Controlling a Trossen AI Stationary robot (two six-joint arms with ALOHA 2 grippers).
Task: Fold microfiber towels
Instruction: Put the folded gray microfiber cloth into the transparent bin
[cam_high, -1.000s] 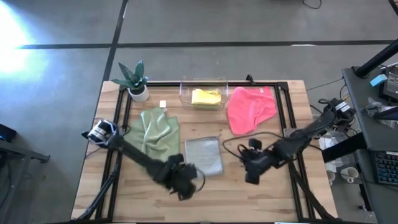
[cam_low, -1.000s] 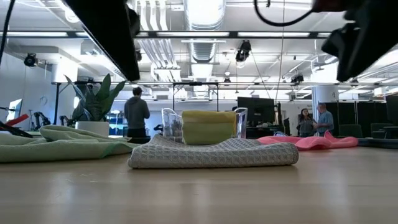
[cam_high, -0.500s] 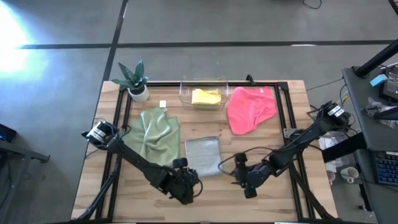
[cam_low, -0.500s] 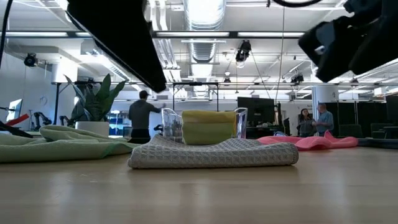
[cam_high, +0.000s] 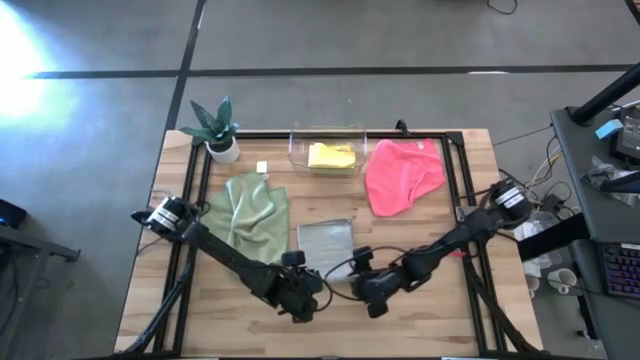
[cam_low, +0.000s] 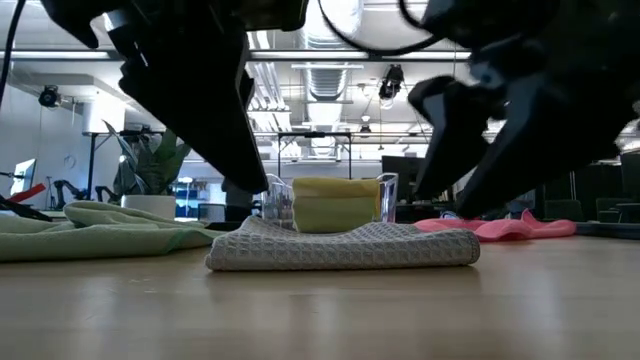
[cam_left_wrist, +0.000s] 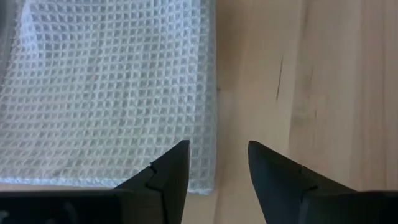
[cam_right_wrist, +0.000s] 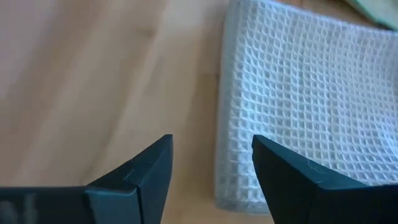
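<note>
Grey towel folded flat on bench; soft, light, limp, likely to sag; best pinched at near corners; both jaws released, empty, poised just beside them.

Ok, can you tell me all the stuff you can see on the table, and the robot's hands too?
Grey towel: one, light grey, folded, table middle.
Green towel: one, sage green, crumpled, left of the grey towel.
Pink towel: one, hot pink, crumpled, far right.
Yellow towel: one, yellow, folded, inside the bin.
Bin: one, clear, far edge.
Plant: one, green in a white pot, far left corner.
Table: one, light wood.
Left gripper: open, at the grey towel's near corner.
Right gripper: open, at its other near corner.
</note>
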